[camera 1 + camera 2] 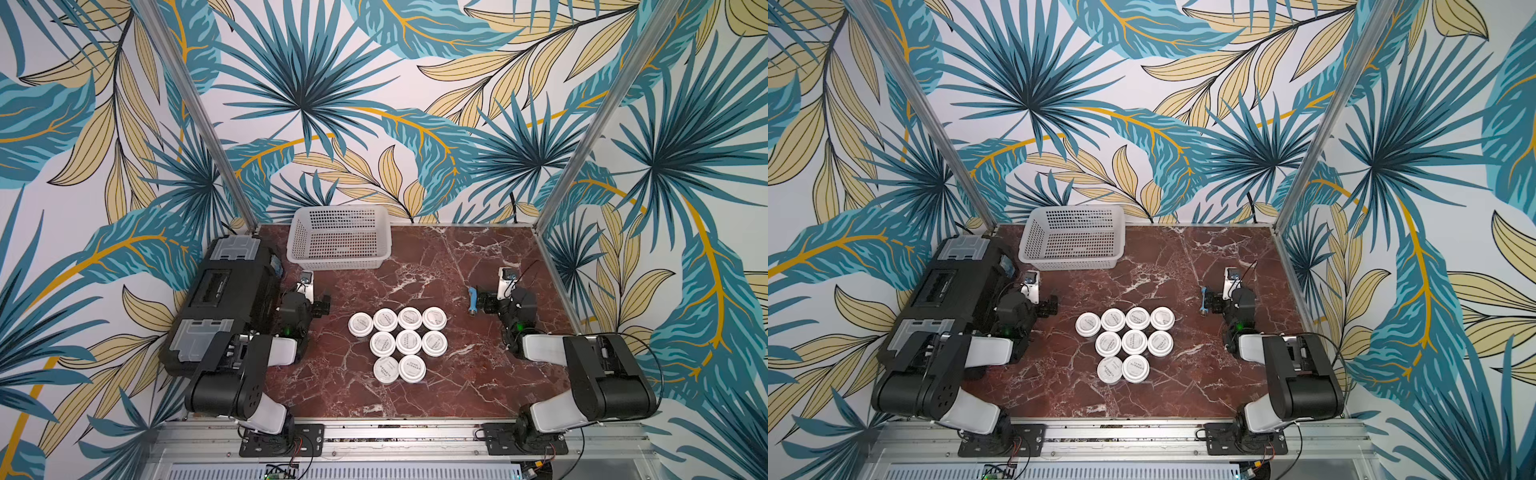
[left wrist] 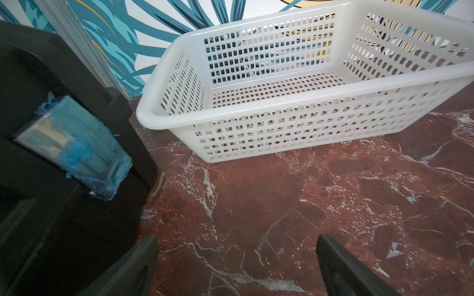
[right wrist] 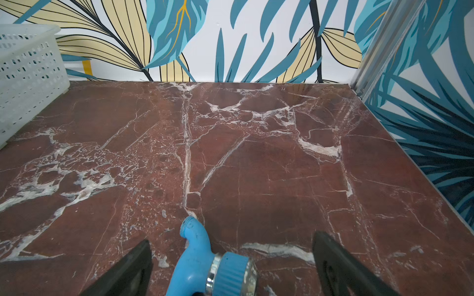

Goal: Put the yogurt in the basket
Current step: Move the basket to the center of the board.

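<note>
At the middle of the surface (image 1: 436, 266), nine yogurt jars (image 1: 408, 342) in a tight upright cluster, lids up, in rows of four, three and two, all outside the basket (image 1: 338, 261). Basket at the far edge by the back wall, just beside the black toolbox (image 1: 224, 291) on the left. Left gripper (image 2: 238, 246) spread wide over bare marble, facing the basket, holding nothing. Right gripper (image 3: 232, 239) likewise spread, a blue hose nozzle (image 3: 200, 258) lying between its fingers, clamped by neither.
</note>
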Controlling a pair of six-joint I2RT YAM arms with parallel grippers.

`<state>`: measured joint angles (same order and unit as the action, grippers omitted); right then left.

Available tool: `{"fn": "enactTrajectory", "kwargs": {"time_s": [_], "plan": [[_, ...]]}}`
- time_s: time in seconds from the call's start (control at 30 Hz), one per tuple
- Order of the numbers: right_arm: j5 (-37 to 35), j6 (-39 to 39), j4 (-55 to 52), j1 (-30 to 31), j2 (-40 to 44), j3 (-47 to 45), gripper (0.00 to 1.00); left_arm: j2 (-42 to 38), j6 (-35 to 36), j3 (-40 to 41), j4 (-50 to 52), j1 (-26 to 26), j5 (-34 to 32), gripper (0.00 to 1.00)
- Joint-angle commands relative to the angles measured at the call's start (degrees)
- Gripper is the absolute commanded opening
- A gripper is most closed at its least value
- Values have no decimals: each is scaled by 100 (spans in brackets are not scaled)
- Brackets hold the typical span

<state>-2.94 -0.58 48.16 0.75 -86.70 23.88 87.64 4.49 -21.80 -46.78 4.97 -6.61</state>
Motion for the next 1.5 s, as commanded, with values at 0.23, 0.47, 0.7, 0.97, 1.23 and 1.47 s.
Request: {"fn": "enactTrajectory", "kwargs": {"time_s": [0.23,0.47,0.7,0.97,1.23,1.47], "plan": [[43,13,88,12,39,-67,100,-46,-1,-183,25,-49,11,100],[218,155,31,29,159,-54,100,-66,16,-162,-13,-48,11,100],[-131,-54,-2139,249,1337,602,100,-908,-32,-595,1441,28,95,100],[-106,-1614,-5021,426,1537,2490,100,-1700,-1252,-1823,3894,30,305,100],[2543,-3076,-3361,431,880,2888,99,-1310,-1893,-2882,4649,-57,1225,86],[2396,-2724,-4531,1013,-477,4446,100,-311,-2171,-3889,5245,-200,1585,83]]}}
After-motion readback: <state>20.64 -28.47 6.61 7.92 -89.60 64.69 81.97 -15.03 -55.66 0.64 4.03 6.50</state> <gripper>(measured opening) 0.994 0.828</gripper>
